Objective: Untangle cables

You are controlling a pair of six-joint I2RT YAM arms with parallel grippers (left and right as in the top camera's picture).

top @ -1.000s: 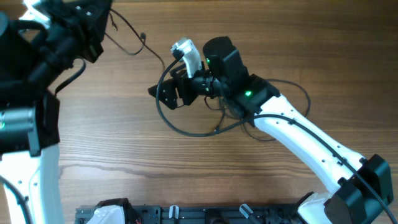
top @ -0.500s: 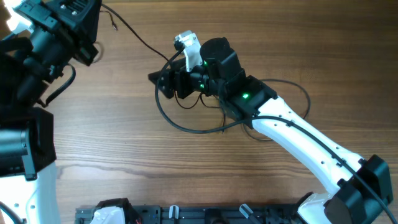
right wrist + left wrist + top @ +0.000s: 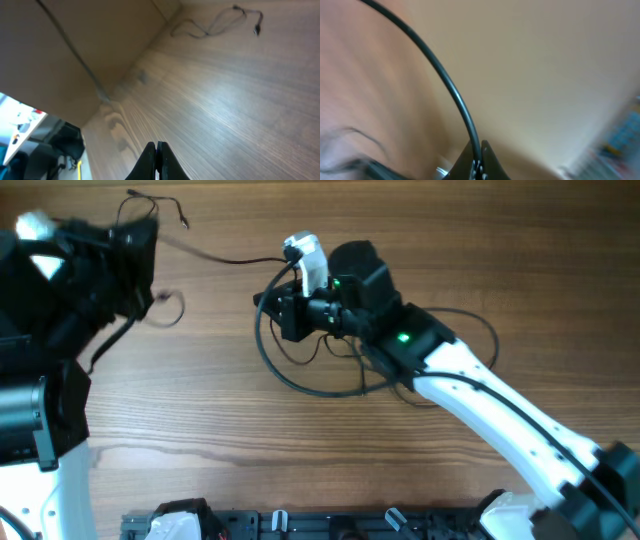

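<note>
Cable (image 3: 454, 94) sits pinched in our left tool (image 3: 479, 164) near the far-left corner of the worktop (image 3: 200, 420); our right tool (image 3: 157, 151) is closed, tips together.

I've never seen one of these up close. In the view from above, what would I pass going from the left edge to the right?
First the left gripper → the thin black cable it pinches, stretched rightward → right gripper, shut → green light on the right arm → that arm's white forearm.
</note>
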